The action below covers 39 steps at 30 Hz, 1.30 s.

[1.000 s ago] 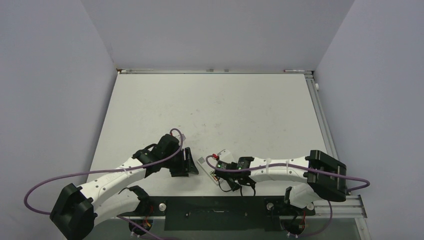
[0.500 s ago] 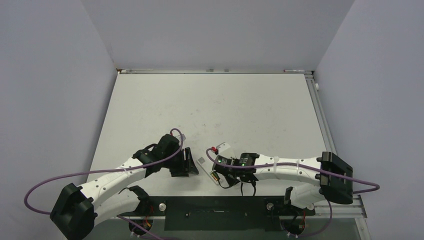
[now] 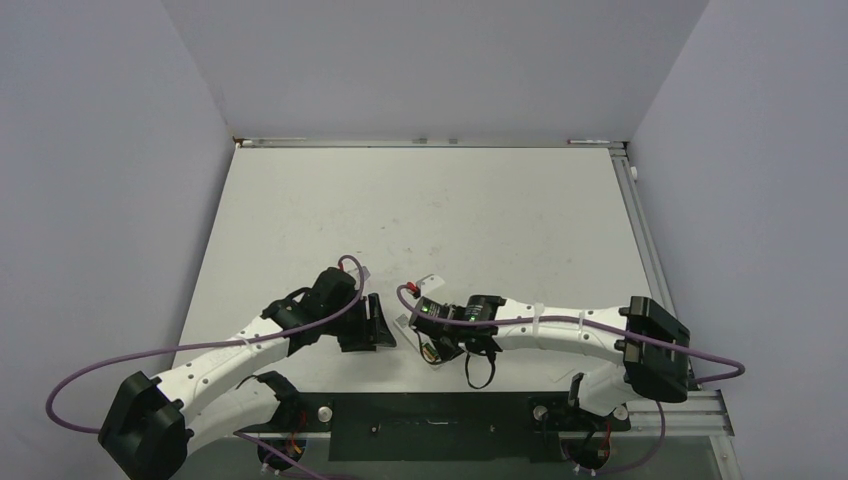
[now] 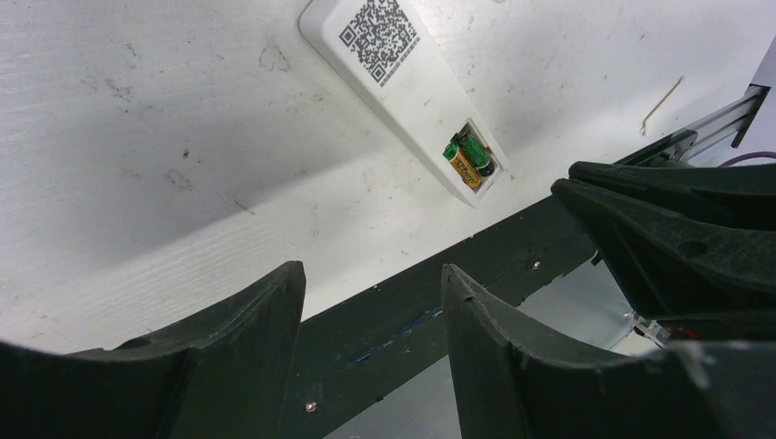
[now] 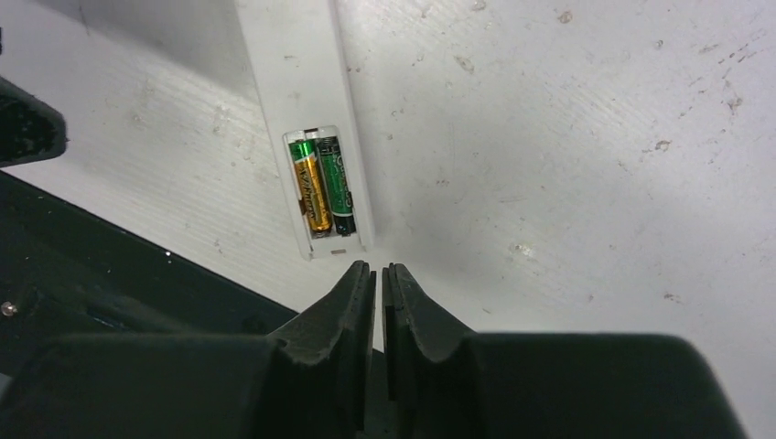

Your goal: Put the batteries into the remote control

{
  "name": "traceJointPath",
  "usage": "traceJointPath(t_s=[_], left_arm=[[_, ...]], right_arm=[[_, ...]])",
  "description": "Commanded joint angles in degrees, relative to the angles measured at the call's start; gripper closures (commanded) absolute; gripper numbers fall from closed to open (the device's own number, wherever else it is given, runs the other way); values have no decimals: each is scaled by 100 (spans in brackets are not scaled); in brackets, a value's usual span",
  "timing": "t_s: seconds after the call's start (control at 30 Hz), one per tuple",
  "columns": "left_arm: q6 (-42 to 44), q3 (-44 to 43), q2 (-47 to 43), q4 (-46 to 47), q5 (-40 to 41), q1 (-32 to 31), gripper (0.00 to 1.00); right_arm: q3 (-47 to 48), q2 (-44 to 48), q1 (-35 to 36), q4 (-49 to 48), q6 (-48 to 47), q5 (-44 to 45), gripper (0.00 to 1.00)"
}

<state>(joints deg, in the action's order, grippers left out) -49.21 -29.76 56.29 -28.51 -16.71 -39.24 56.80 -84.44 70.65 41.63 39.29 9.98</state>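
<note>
The white remote control (image 5: 302, 101) lies back-up on the table, with a QR label in the left wrist view (image 4: 403, 82). Both batteries sit side by side in its open recess: the gold-orange one (image 5: 311, 187) and the dark one (image 5: 339, 183). They also show in the left wrist view (image 4: 468, 161). My right gripper (image 5: 378, 271) is shut and empty, its tips just short of the remote's battery end. My left gripper (image 4: 371, 279) is open and empty, off to the remote's left. In the top view the remote (image 3: 406, 323) lies between the left gripper (image 3: 382, 325) and the right gripper (image 3: 438, 342).
The black base rail (image 3: 430, 425) runs along the near table edge, close in front of the remote, and shows in the left wrist view (image 4: 430, 302). Purple cables (image 3: 560, 322) loop along both arms. Grey walls close in the table on three sides.
My right arm has swung its wrist left and a little farther from the near edge, over the remote's battery end. The left arm and the remote have not moved.
</note>
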Motion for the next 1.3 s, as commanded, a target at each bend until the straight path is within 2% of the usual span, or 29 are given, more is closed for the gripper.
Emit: traceJointPath(t_s=[0.0, 0.13, 0.4, 0.73, 0.9, 1.0, 1.1, 1.27], left_arm=[[163, -75, -144, -9, 18, 82, 47], [200, -78, -80, 50, -29, 93, 47], [235, -127, 154, 244, -136, 101, 46], [344, -102, 271, 399, -230, 101, 43], [410, -57, 352, 553, -385, 110, 42], [491, -47, 403, 582, -467, 110, 40], [544, -36, 426, 657, -602, 110, 34], [574, -60, 478, 752, -796, 110, 33]], right_arm=[[171, 28, -125, 62, 3, 154, 86], [7, 322, -269, 301, 200, 271, 74], [-684, 1042, -679, 999, 993, 596, 63], [-1575, 2354, -1790, 2047, 2375, 801, 44], [-1959, 2768, -2368, 2293, 2962, 813, 22], [-1987, 2861, -2453, 2511, 3417, 891, 17], [-2026, 3006, -2482, 2756, 3919, 974, 15], [-2080, 3152, -2599, 2888, 4389, 857, 13]])
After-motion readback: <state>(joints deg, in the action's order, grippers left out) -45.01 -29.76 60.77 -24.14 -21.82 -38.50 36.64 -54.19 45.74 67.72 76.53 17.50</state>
